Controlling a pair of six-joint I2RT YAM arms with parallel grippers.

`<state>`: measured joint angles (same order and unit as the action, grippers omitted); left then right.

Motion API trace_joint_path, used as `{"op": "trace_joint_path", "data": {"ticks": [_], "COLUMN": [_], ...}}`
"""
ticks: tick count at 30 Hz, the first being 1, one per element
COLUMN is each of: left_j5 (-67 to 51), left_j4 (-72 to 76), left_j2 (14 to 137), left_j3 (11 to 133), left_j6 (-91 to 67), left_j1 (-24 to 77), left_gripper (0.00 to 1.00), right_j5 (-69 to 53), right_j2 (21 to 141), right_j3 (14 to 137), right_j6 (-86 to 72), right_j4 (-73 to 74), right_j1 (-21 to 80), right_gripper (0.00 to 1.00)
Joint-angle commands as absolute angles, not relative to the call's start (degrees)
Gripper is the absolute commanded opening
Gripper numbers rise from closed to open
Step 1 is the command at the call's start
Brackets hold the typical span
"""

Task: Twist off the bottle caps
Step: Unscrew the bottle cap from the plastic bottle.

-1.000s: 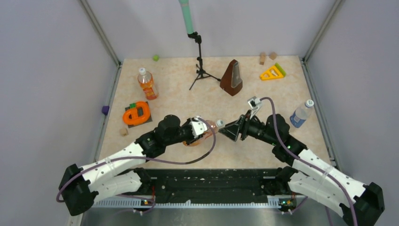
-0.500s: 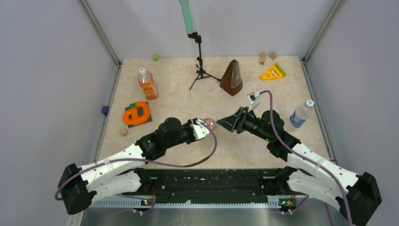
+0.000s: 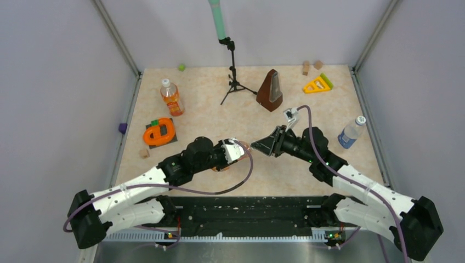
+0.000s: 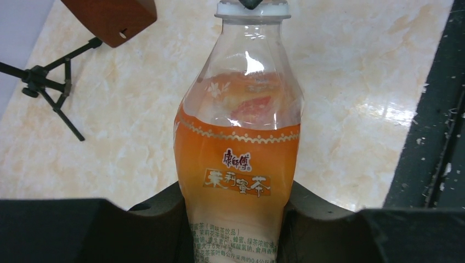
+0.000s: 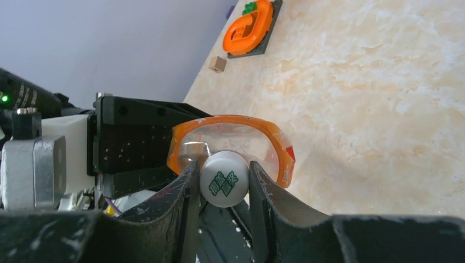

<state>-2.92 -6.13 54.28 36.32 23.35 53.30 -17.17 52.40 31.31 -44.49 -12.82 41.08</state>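
Item: squat orange bottle [image 4: 237,164], body clamped in left pincer [image 4: 236,205]. White cap [image 5: 224,181] pinched by right pincer [image 5: 223,167]. Step: uncapping. Next: twist cap, hold bottle steady.

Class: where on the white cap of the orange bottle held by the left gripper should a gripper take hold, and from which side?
Take the cap by its round side wall, fingers on opposite sides, approaching end-on, in line with the bottle. The left gripper clamps the body, leaving the cap facing the right gripper.
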Motion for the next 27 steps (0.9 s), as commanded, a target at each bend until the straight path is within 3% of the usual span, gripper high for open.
{"op": "trace_joint_path", "data": {"ticks": [1, 12, 15, 20, 27], "left_j5": [-10.9, -36.9, -38.6, -28.6, -14.0], "left_j4": [-7.1, -6.4, -9.1, -8.4, -5.5], "left_j2": [55.0, 55.8, 57.7, 58.6, 56.9], "left_j3": [41.1, 43.9, 45.2, 44.2, 40.0], "left_j6": [18.2, 13.2, 14.7, 15.5, 19.2], "left_j1": [52.8, 47.9, 47.8, 47.7, 47.8], "left_gripper": [0.0, 0.0, 0.0, 0.0, 0.0], "right_j5": [-29.0, -39.2, -39.1, -35.8, -23.2], "right_j2": [49.8, 48.3, 47.5, 46.0, 41.8], "right_j3": [32.8, 30.0, 29.3, 29.2, 31.7], "right_j6": [-41.2, -33.0, -30.7, -30.6, -34.7], "right_j4": [-19.2, -17.9, -17.0, -15.2, -8.3], "right_j1": [41.3, 41.3, 41.3, 41.3, 41.3], "right_gripper": [0.2, 0.21, 0.29, 0.55, 0.65]}}
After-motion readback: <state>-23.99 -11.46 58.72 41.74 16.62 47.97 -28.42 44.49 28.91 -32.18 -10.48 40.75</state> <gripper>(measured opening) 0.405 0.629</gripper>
